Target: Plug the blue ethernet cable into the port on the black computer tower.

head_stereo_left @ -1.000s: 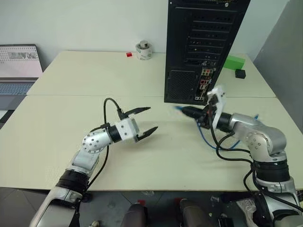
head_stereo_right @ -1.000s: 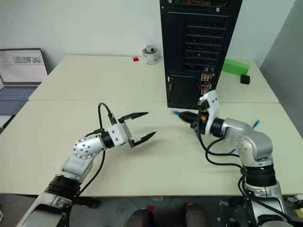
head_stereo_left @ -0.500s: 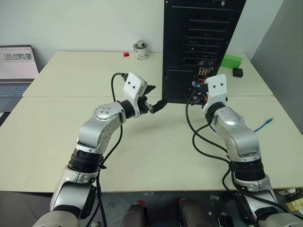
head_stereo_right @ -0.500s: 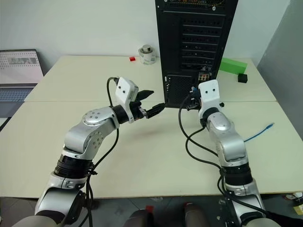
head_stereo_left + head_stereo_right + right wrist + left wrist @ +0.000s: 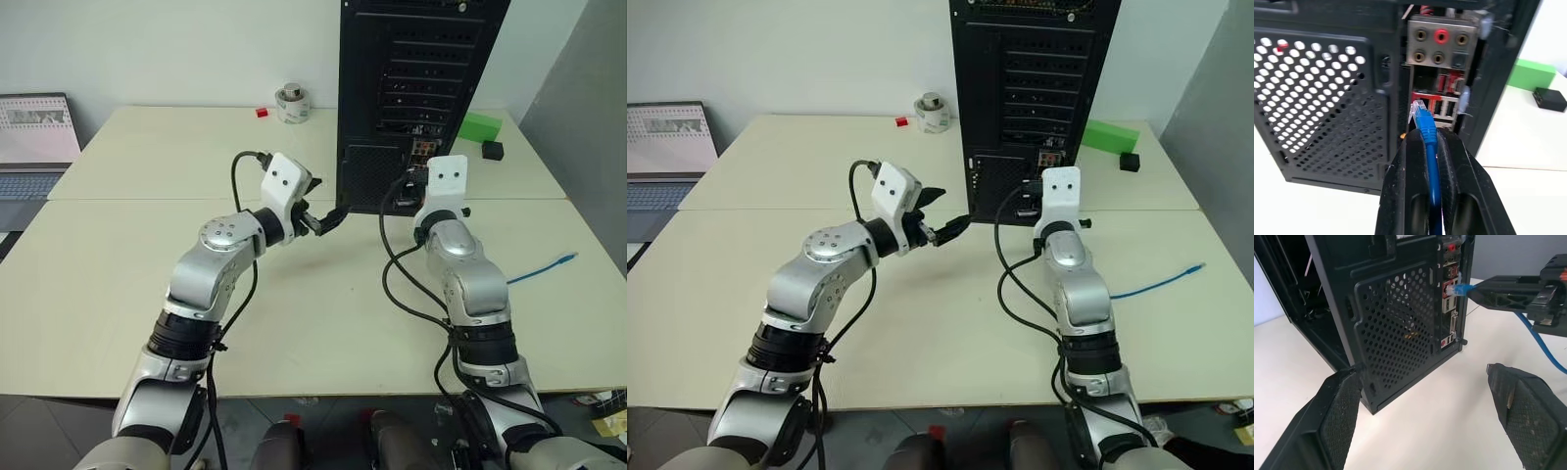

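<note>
**Plug at the socket strip, not yet seated**

Head views: the right tool (image 5: 1027, 203) reaches level toward the rear of the black computer tower (image 5: 416, 69), just ahead of it on the table (image 5: 118, 255). The blue ethernet cable (image 5: 1156, 284) trails back from that tool across the table to its right, its free end lying loose. The left tool (image 5: 328, 211) hovers off to the right tool's left, near the tower's lower corner.

Left wrist view: this tool's fingers (image 5: 1334, 413) stand wide apart, holding nothing.

Right wrist view: the right tool is clamped on the cable just behind its plug (image 5: 1418, 111), which sits right at the socket strip (image 5: 1440, 78) (whether it touches is unclear).

Judged step: final alignment. Next calls for a straight, gentle push into the matching port.

No containers are present.
</note>
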{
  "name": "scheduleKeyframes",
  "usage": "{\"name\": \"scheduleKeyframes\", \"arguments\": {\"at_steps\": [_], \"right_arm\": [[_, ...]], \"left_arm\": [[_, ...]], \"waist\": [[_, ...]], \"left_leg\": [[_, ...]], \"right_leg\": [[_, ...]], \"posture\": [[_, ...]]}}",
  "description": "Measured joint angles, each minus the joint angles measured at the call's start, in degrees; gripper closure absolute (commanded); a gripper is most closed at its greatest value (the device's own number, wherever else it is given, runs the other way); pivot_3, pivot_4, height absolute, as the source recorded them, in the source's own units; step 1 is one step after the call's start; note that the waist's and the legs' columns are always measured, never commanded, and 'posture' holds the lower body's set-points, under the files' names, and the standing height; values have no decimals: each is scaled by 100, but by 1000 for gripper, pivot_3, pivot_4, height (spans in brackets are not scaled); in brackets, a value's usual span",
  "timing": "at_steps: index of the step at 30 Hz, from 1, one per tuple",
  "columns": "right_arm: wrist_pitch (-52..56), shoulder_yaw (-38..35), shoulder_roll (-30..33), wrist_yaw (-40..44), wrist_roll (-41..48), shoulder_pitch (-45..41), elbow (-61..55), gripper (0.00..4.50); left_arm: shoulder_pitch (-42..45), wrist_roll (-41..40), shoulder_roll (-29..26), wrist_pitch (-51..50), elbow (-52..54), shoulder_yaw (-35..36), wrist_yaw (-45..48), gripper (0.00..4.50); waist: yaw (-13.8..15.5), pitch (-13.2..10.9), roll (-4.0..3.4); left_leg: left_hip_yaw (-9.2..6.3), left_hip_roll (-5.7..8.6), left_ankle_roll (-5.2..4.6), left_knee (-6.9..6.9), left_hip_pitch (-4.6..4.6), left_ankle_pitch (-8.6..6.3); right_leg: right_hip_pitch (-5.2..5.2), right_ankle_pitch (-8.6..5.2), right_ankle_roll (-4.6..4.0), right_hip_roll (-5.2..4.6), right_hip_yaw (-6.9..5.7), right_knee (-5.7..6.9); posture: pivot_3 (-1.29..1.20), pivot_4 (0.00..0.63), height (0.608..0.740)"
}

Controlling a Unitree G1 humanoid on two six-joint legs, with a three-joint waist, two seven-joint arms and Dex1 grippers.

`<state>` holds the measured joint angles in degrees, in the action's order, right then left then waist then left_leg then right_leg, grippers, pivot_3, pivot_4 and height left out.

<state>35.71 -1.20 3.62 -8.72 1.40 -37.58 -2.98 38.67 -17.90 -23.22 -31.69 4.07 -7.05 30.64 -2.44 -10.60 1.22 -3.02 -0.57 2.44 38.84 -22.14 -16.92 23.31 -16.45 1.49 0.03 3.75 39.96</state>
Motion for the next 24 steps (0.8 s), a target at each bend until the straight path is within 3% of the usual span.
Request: {"name": "scheduleKeyframes", "arguments": {"at_steps": [24], "right_arm": [[-157,-202,-320,-178,-14,-144,107,4500]], "left_arm": [[-8,274,27,118,-17,27,244,308]], "waist": [[0,0,0]], "left_leg": [[0,1,-10,-3,0,-5]], "right_leg": [[0,0,0,0,0,-1]], "posture": [[0,150,740]]}}
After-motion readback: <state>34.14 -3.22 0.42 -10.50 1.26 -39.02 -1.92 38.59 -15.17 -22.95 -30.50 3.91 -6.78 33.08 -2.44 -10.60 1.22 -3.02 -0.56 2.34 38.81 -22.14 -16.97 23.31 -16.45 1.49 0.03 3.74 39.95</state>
